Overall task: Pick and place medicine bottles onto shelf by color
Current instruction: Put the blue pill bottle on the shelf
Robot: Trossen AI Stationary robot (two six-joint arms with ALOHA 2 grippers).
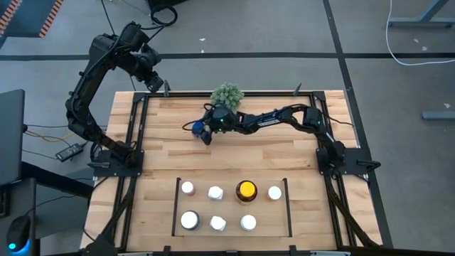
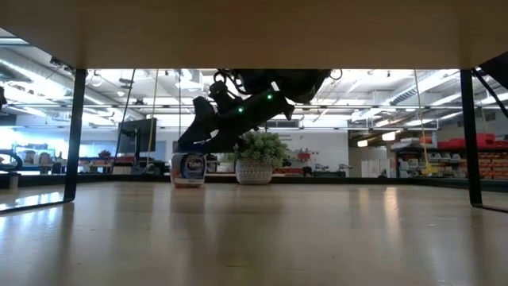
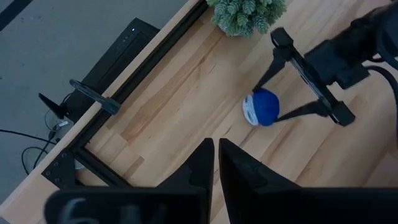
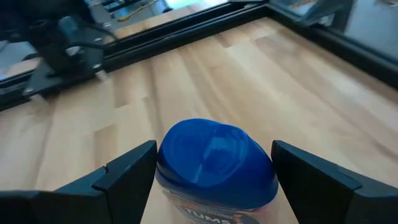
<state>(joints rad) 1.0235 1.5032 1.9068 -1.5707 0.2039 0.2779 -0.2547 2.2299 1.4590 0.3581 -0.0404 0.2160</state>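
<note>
I'm working over a light wood tabletop (image 1: 234,160) ringed by a black frame (image 1: 138,135), with grey floor and loose cables around it. Across the table at surface height I see a big open hall with ceiling lights, shelving and desks far behind. My right gripper (image 1: 201,132) is stretched out toward the far middle of the table, its jaws wide apart with the blue bottle (image 4: 214,162) standing upright between them; from the wrist I see a finger right up close to each side of the cap. The potted green plant (image 1: 227,94) sits just behind it. My left gripper (image 3: 214,163) hangs high over the far left corner of the table, fingers drawn together with only a sliver between, holding nothing. The shelf (image 1: 175,206), a bay marked by thin black strips at the near edge, holds seven bottles in two rows: white-capped ones and the amber bottle with the yellow cap (image 1: 246,190). From table height the blue bottle's label (image 2: 188,168) is partly readable, but the shelf and its bottles are out of that view, and the gripper's fingertips blend into the dark arm there.
</note>
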